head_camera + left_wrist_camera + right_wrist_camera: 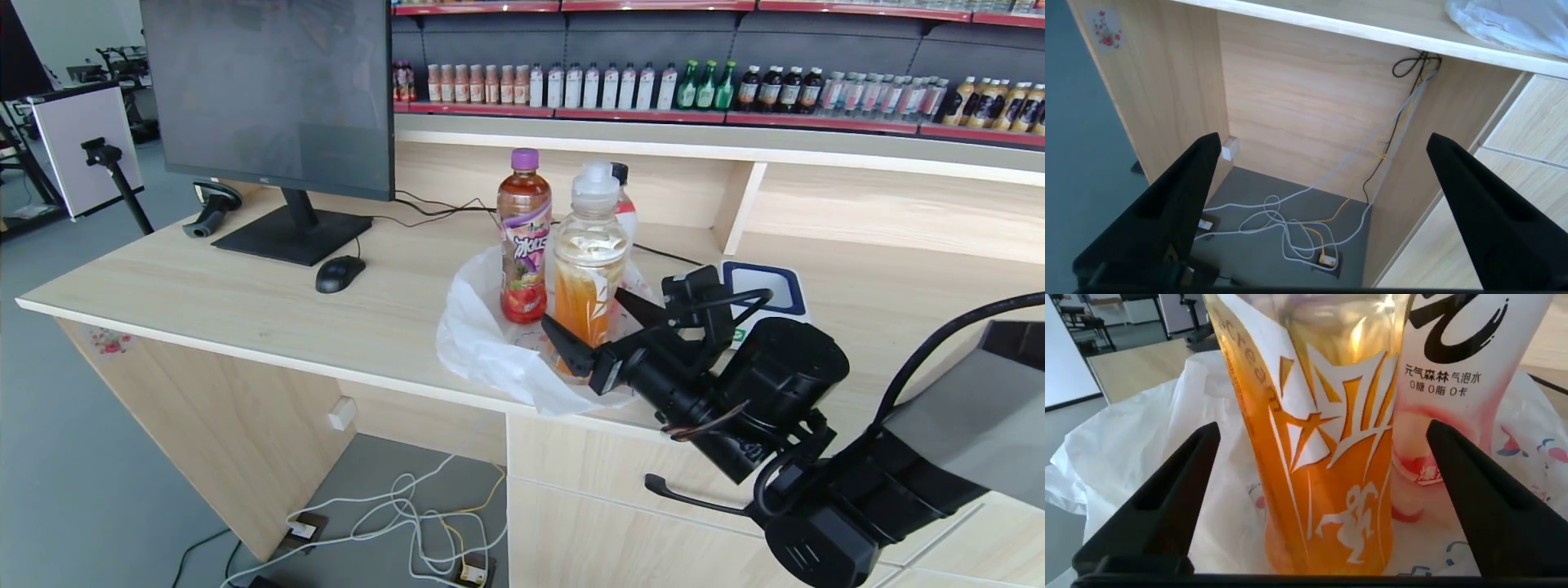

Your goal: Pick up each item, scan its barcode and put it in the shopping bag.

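Shopping bag (478, 343) — orange bottle (586, 269), purple-capped bottle (523, 237), white bottle (1462, 384) upright inside.
Right gripper (581, 314) spread wide around orange bottle — left gripper (1323, 143) released.

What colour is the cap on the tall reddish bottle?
The cap is purple, clearest in the head view.

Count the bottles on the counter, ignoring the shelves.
3, all on the white bag: a purple-capped red bottle, an orange bottle beside it between the open fingers of the right gripper, and a white-and-pink bottle behind the orange one, mostly hidden. Others may be hidden.
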Controlling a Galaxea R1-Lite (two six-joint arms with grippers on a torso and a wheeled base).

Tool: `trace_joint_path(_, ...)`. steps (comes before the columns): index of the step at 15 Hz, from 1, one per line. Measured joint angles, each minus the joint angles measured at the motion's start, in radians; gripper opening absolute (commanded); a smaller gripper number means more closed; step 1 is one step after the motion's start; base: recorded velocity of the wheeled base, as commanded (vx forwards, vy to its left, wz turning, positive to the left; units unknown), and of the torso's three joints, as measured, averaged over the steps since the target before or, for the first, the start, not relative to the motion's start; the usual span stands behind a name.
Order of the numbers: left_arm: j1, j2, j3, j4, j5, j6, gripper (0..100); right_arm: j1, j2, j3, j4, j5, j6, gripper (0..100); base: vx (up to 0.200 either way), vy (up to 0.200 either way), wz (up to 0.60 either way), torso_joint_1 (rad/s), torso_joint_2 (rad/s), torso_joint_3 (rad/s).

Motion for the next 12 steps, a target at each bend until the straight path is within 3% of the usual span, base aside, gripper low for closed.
trace_joint_path(6, 0.000, 0.000, 0.000, 0.001, 0.000, 0.000, 100, -0.004, -0.177, 0.071, -0.001, 0.000, -0.001, 100, 0.000, 0.000, 0.00, 0.000, 0.00, 0.000)
trace_joint_path(8, 0.000, 0.000, 0.000, 0.001, 0.000, -0.001, 100, -0.012, -0.299, 0.204, -0.002, 0.000, -0.008, 100, 0.000, 0.000, 0.00, 0.000, 0.00, 0.000)
trace_joint_path(12, 0.000, 0.000, 0.000, 0.001, 0.000, -0.003, 100, -0.069, -0.603, 0.603, 0.002, -0.003, -0.018, 100, 0.000, 0.000, 0.00, 0.000, 0.00, 0.000)
